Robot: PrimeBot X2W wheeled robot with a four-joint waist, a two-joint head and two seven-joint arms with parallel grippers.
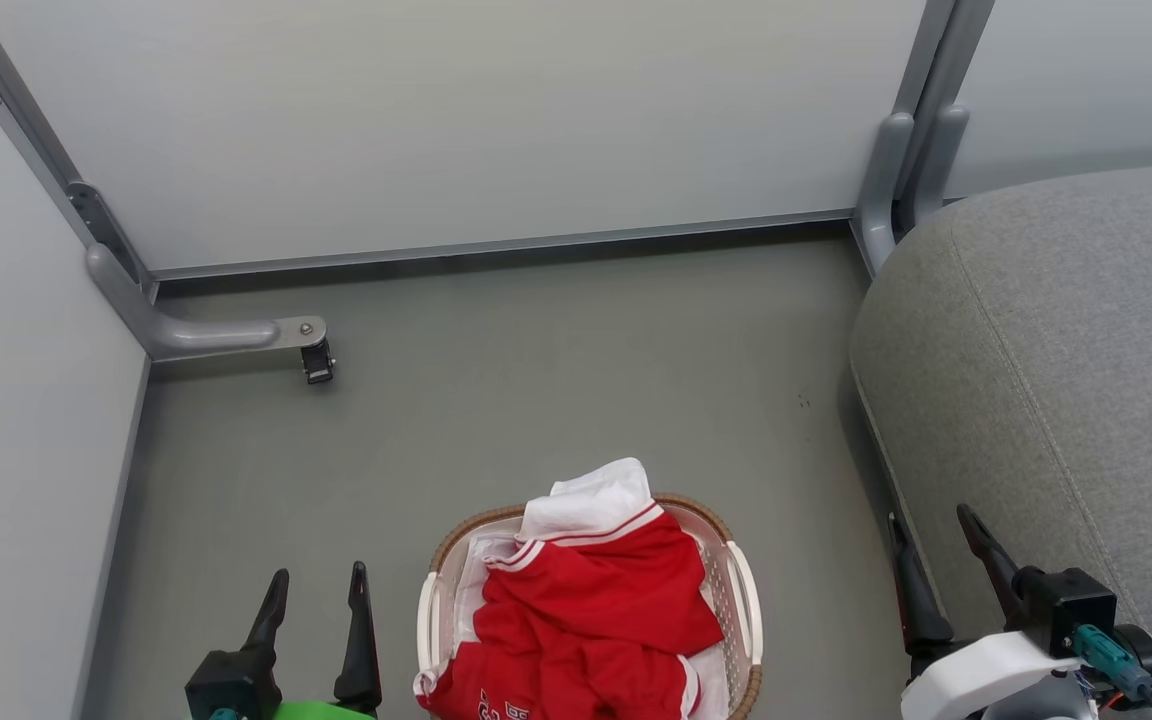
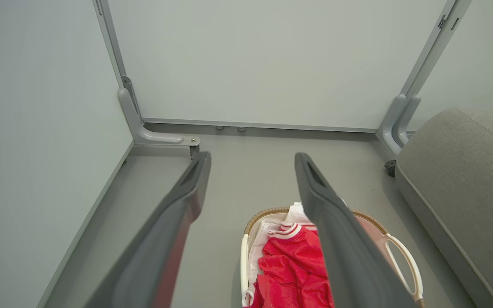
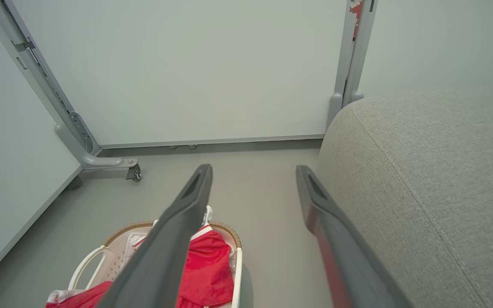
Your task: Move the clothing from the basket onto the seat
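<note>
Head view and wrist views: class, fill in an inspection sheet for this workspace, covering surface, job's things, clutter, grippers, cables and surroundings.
Surface: grey floor, smooth, with a few small dark specks.
Job's things: red clothing heaped in the basket; the basket stands on the floor beside the seat, apart from it; no garment on the part of the seat in view.
Clutter: nothing seen.
Grippers: left gripper and right gripper flank the basket, jaws apart, holding nothing.
Cables: a short dark lead by the teal connector on the right wrist.
Surroundings: pale panel walls on grey frames; a caster foot at the left.
</note>
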